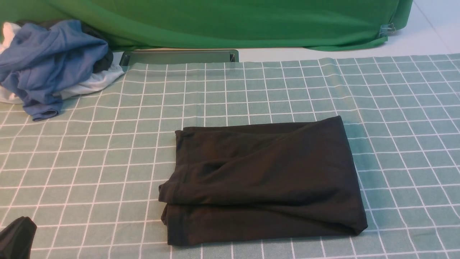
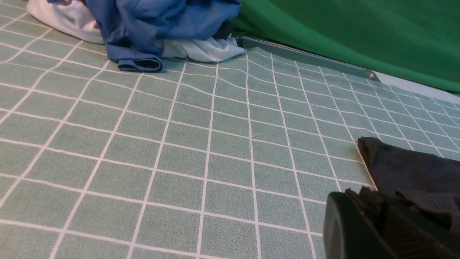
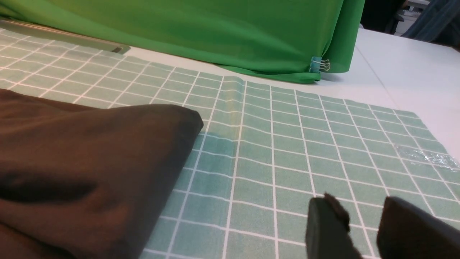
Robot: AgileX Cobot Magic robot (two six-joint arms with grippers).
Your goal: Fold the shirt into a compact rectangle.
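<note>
The black shirt (image 1: 262, 180) lies folded into a rough rectangle at the middle of the checked cloth (image 1: 90, 162), with layered edges on its left side. No print or neck label shows. My left gripper (image 1: 16, 237) sits low at the near left corner, well left of the shirt. In the left wrist view the left gripper (image 2: 363, 196) has its pads pressed together, empty, with the shirt (image 2: 413, 169) just beyond it. My right gripper (image 3: 361, 207) is open over bare cloth, apart from the shirt's corner (image 3: 82, 162). The front view does not show it.
A heap of blue garment (image 1: 50, 61) and white garment (image 1: 93, 82) sits at the far left. A green backdrop (image 1: 233, 21) hangs along the back, with a metal bar (image 1: 179, 57) at its foot. Bare white table (image 1: 424, 39) lies beyond the cloth's right edge.
</note>
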